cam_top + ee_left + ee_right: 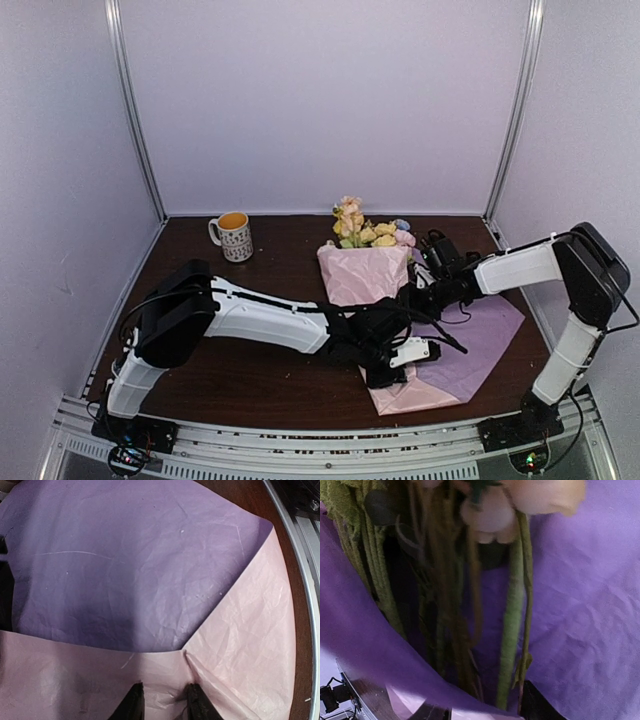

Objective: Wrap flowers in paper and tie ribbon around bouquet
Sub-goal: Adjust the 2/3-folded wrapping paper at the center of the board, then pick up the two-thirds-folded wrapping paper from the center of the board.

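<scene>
left gripper [164, 689] on pink paper [240, 630], perhaps pinching, flowers [366, 233] half wrapped

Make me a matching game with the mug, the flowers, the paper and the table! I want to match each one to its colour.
Things:
1. mug
2. flowers
3. paper
4. table

Colours:
A. dark brown
B. pink on one side, purple on the other
C. white
D. yellow, peach and pink

Pairs: 1-C, 2-D, 3-B, 4-A
</scene>
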Controlling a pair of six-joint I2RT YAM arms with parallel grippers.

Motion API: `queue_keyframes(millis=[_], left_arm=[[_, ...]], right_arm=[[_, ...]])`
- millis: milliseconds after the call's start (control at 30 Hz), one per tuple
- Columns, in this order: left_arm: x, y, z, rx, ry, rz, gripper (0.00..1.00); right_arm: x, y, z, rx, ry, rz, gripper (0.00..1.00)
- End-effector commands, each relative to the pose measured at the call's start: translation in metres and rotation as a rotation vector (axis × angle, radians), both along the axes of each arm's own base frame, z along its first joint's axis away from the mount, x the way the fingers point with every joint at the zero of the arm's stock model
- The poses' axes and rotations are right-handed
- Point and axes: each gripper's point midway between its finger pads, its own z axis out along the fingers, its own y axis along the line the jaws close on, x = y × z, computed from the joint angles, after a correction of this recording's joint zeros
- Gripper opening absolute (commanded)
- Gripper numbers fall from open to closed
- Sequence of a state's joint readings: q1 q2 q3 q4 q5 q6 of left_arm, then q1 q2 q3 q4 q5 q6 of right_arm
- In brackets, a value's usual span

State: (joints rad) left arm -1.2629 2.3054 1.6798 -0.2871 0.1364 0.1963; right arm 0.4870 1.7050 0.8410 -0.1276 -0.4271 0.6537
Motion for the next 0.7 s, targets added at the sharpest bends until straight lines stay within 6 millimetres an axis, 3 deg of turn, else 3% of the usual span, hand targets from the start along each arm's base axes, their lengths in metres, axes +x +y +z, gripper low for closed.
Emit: queue_keyframes(millis=[0, 167, 333, 433, 533, 667], left_arm=[[0.003, 0.06, -0.061, 0.233, 0.04, 0.038, 0.33], [0.014, 0.082, -0.073, 0.286, 0.01, 0.086, 0.33], [0.032, 0.108, -0.076, 0.312, 0.02, 0.164, 0.32], [0.035, 0.113, -0.075, 0.329, 0.002, 0.168, 0.32], [0.036, 0.113, -0.074, 0.331, 0.0, 0.169, 0.32], [0.034, 0.113, -0.074, 0.327, 0.009, 0.168, 0.32]], right_arm=[[-0.027, 0.016, -0.044, -0.049, 0.169, 0.045, 0.47], [-0.005, 0.041, -0.043, -0.009, 0.171, 0.05, 0.45], [0.008, 0.077, -0.023, 0.047, 0.131, 0.066, 0.45], [0.012, 0.087, -0.01, 0.073, 0.105, 0.076, 0.44], [0.014, 0.077, 0.009, 0.045, 0.06, 0.08, 0.44], [0.015, 0.033, 0.049, -0.028, -0.021, 0.044, 0.46]])
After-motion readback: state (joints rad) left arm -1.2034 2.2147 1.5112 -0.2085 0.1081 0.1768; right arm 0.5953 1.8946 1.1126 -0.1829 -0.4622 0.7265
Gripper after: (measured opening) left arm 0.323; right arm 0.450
